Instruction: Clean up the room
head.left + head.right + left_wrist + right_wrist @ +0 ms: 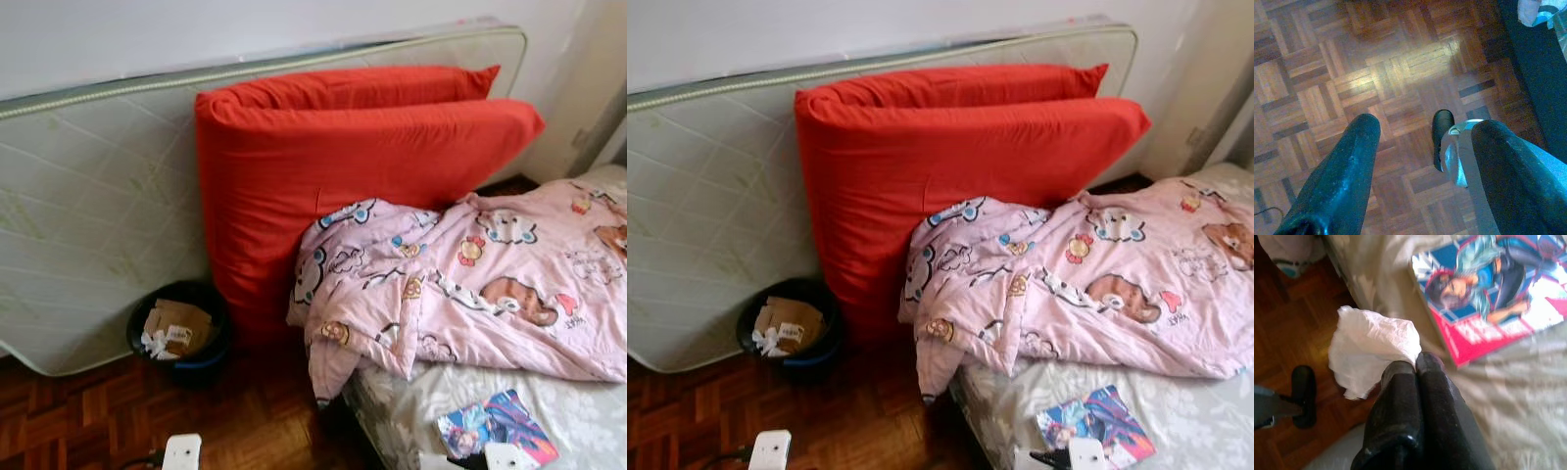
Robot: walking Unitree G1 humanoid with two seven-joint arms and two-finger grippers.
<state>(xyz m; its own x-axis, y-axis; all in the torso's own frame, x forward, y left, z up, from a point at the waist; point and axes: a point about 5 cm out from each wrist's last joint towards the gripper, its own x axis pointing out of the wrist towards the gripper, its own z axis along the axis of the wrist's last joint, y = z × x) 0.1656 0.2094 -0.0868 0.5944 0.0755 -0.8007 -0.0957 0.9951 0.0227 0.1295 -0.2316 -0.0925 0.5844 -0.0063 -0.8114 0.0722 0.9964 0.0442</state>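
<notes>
Bare mattress leans on wall, red cushion against it, pink quilt heaped on bed, bin on floor, comic near bed edge. Right gripper clamped on crumpled tissue above bed edge; light, soft, pinch anywhere. Left gripper spread, idle over parquet

The right pincer has its two black fingers pressed tight together, and a crumpled white tissue is pinched at their tips. The tissue puffs out toward the middle left of the frame. In the upper right lies a comic book with a cartoon person on its blue and pink cover. It rests on the bed, which has a pale grey sheet. Dark wooden floor fills the left side, and a small black foot stands on it at the lower left.
</notes>
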